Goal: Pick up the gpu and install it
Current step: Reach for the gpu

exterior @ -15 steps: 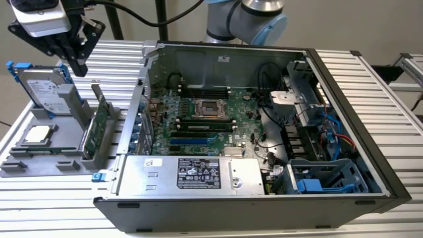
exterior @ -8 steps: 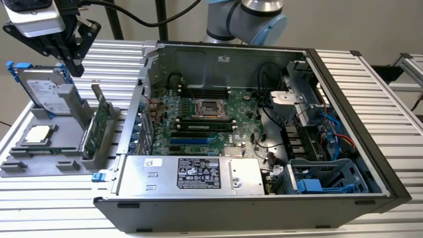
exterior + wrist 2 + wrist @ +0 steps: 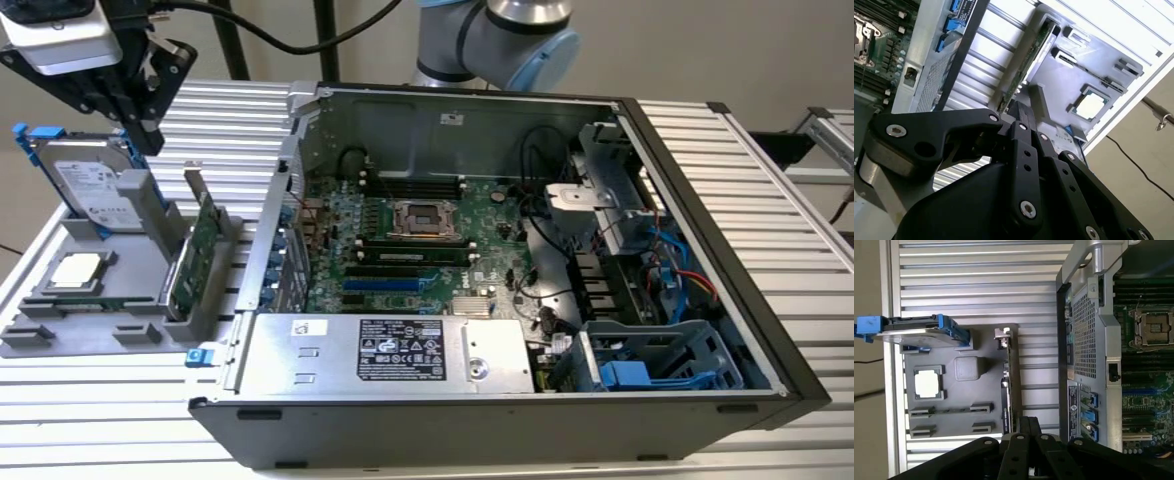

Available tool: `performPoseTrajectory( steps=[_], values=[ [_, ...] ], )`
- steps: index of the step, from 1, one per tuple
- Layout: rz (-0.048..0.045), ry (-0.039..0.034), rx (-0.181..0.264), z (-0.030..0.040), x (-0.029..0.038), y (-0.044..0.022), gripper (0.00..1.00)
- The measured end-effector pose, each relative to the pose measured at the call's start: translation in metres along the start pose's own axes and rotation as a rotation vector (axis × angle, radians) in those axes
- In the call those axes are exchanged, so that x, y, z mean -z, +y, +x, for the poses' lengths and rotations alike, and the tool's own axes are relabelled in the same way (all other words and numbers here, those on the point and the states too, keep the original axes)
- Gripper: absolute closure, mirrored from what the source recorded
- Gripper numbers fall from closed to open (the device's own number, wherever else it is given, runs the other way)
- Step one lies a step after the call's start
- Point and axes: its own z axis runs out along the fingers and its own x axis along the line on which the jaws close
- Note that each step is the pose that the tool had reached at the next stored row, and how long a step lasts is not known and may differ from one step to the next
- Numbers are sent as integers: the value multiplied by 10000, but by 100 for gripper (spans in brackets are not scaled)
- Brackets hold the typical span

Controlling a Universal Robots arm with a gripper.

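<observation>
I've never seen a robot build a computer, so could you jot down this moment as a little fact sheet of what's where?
graphics card: standing on edge in the grey tray, outside the computer case, not yet installed
jaws: closed, empty, hovering above the tray, clear of the card
also on the tray: hard drive with blue rails, processor chip
case: lying on its side, open, motherboard exposed

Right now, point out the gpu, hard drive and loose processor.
gpu (image 3: 202, 250): exterior view, green board face.
hard drive (image 3: 96, 195): exterior view, silver labelled face.
processor (image 3: 76, 272): exterior view, metal lid centre.
</observation>
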Motion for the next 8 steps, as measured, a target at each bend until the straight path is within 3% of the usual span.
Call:
performPoseTrajectory(
  steps=[8],
  values=[
    [-2,0,1,66,1,-3,100]
  ],
)
